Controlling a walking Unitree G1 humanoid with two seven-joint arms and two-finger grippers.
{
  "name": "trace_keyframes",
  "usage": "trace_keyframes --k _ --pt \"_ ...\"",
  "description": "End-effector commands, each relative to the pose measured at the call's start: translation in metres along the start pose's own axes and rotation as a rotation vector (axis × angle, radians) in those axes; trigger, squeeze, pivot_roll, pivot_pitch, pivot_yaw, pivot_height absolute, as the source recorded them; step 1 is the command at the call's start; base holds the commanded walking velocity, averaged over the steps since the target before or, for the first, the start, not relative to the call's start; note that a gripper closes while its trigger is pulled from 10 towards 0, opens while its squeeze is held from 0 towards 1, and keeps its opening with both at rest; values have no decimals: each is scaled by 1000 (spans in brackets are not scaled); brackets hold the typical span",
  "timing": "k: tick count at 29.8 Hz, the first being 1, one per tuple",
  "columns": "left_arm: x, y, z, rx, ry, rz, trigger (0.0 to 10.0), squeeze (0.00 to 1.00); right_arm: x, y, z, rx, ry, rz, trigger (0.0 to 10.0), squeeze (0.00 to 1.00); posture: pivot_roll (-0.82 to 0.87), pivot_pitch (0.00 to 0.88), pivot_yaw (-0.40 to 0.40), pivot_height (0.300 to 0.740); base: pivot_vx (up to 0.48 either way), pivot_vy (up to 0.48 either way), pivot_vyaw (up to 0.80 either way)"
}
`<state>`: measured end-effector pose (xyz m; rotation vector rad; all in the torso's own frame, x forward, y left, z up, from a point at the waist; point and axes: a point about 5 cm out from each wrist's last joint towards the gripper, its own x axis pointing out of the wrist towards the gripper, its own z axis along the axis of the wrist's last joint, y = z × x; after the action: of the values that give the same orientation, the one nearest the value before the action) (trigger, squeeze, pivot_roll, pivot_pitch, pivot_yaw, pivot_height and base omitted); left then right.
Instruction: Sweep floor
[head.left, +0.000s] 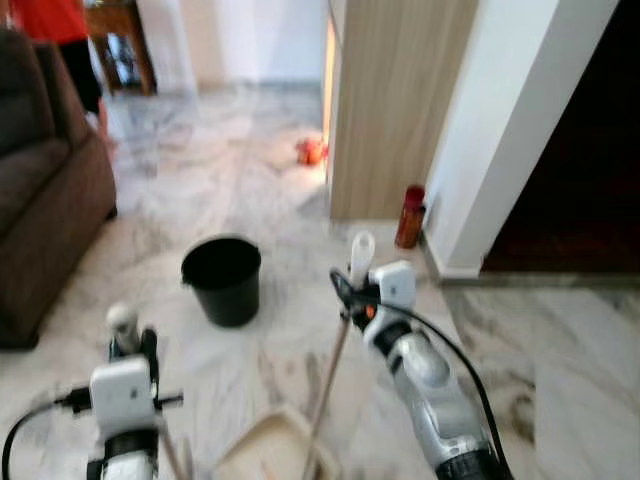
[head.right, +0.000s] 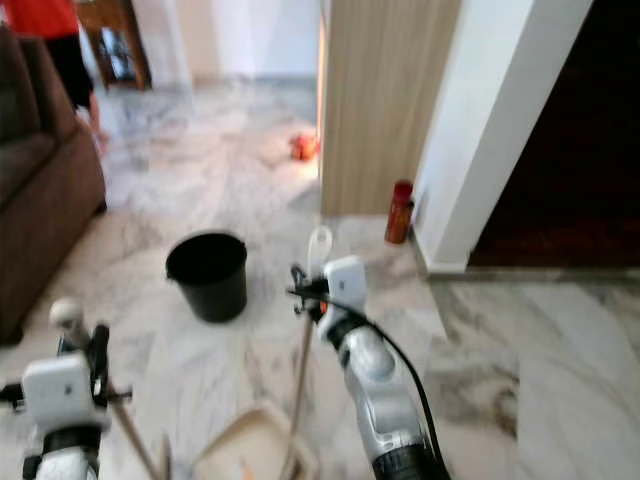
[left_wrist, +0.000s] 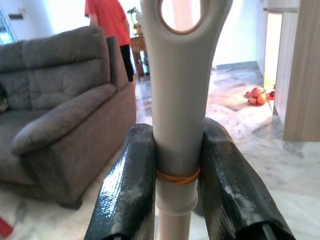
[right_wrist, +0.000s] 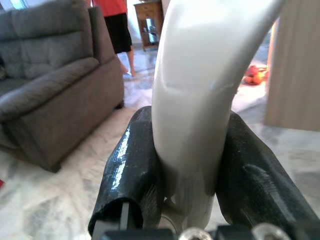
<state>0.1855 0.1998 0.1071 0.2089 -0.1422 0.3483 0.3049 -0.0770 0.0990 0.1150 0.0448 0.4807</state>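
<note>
My left gripper (head.left: 126, 338) is shut on the pale grey top of a broom handle (left_wrist: 182, 95), which has a hanging hole at its tip. Its black fingers (left_wrist: 126, 192) clamp the handle from both sides, and its thin stick slants down out of view. My right gripper (head.left: 350, 287) is shut on the white looped grip (right_wrist: 192, 100) of a wooden pole (head.left: 328, 380). That pole runs down to a cream dustpan (head.left: 262, 450) resting on the marble floor between my arms. The broom head is out of sight.
A black bucket (head.left: 222, 278) stands just ahead of the dustpan. A brown sofa (head.left: 40, 200) lines the left, with a person in a red top (head.left: 55, 30) behind it. Ahead on the right are a wooden cabinet (head.left: 400, 100), a white pillar (head.left: 500, 130), a red bottle (head.left: 410, 216) and orange items (head.left: 311, 151).
</note>
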Motion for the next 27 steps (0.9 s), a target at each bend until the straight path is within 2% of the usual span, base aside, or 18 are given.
trace_keyframes --k 1,16,20,27 --pt "1 1 6 -4 -32 5 10000 0 2 -1 13 -7 -51 2 10000 0 -25 0 46 740 386 0 0" --pt "1 1 6 -4 -32 6 10000 0 2 3 13 -15 -49 31 10000 0 -23 0 42 740 387 0 0" --pt "1 0 6 -4 -33 5 10000 0 2 3 13 -20 -43 33 10000 0 -23 0 43 740 385 0 503" --pt "2 0 6 -4 -31 1 10000 0 2 3 12 -11 -40 30 10000 0 -25 0 44 740 386 0 0"
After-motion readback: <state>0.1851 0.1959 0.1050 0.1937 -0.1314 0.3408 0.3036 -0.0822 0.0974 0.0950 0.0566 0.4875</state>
